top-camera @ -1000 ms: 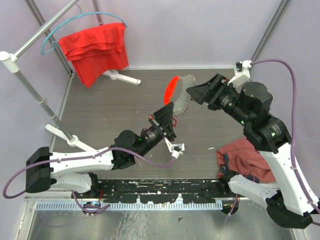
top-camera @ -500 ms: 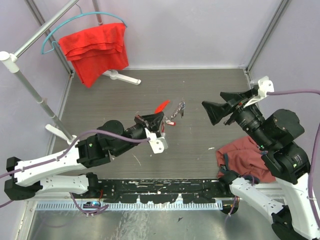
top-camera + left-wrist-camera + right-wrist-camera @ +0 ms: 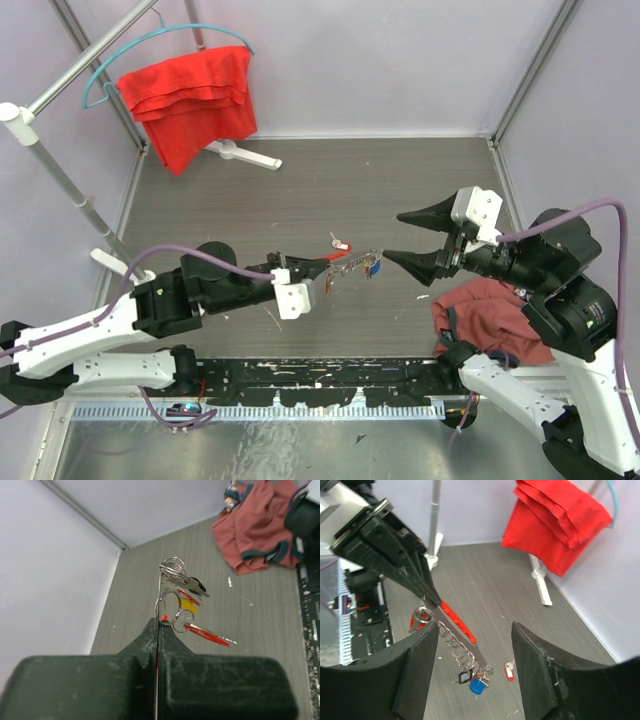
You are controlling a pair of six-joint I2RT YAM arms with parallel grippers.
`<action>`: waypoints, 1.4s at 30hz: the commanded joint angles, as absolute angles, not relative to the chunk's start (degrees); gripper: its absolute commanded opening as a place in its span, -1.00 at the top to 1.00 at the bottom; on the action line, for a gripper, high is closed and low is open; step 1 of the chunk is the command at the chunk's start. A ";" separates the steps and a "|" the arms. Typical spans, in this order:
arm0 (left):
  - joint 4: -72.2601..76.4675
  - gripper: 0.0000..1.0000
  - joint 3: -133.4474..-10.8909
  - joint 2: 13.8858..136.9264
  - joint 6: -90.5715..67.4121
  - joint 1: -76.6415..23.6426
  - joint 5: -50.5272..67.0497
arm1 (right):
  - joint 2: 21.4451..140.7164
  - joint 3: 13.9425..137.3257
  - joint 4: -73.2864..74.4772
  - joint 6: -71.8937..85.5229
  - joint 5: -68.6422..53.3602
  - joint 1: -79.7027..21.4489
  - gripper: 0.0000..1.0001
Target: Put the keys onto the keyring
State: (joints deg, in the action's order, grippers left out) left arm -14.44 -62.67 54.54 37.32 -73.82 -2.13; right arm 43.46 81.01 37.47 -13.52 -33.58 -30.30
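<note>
My left gripper (image 3: 322, 270) is shut on the end ring of the keyring (image 3: 168, 611) and holds it above the table, pointing right. A chain of silver rings (image 3: 453, 641) hangs from it, with keys that have red (image 3: 207, 635), yellow (image 3: 188, 605), black (image 3: 465, 676) and blue (image 3: 477, 686) tags. The blue one also shows in the top view (image 3: 377, 267). A loose key with a red tag (image 3: 340, 241) lies on the table behind the bunch, also in the right wrist view (image 3: 509, 671). My right gripper (image 3: 405, 238) is open and empty, just right of the bunch's far end.
A maroon cloth (image 3: 485, 310) lies at the right front beside the right arm's base. A red cloth (image 3: 190, 95) hangs on a blue hanger on a metal rack (image 3: 75, 190) at the back left. Its white foot (image 3: 245, 155) rests on the floor.
The left gripper has come down and toward the front with the bunch. The right gripper has swung toward the front, to the right of the bunch.
</note>
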 commanded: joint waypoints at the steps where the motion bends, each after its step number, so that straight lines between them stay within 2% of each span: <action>1: -6.72 1.00 -61.83 50.40 33.52 -73.74 5.24 | 46.61 85.93 41.31 -17.85 -45.65 -30.41 -0.30; 10: -2.29 1.00 -60.38 48.88 30.61 -73.74 9.16 | 50.04 85.04 40.93 -15.88 -55.91 -30.41 -0.62; 28: 0.93 1.00 -60.81 49.13 27.93 -73.72 9.66 | 54.72 82.17 42.87 -17.36 -60.82 -30.50 -0.51; 31: 1.46 1.00 -60.83 49.27 27.52 -73.76 9.52 | 54.97 81.75 42.96 -17.50 -61.16 -30.50 -0.36; 38: 1.93 1.00 -60.94 49.61 26.71 -73.74 8.38 | 55.13 82.25 43.25 -18.10 -61.30 -30.50 0.13; 42: 2.17 1.00 -60.98 49.62 26.29 -73.74 7.72 | 55.20 82.74 43.15 -18.02 -61.73 -30.50 0.31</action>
State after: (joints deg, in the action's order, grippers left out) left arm -2.66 -60.62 49.93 27.35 -73.76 8.23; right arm 55.18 81.52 44.73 -17.76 -60.64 -30.30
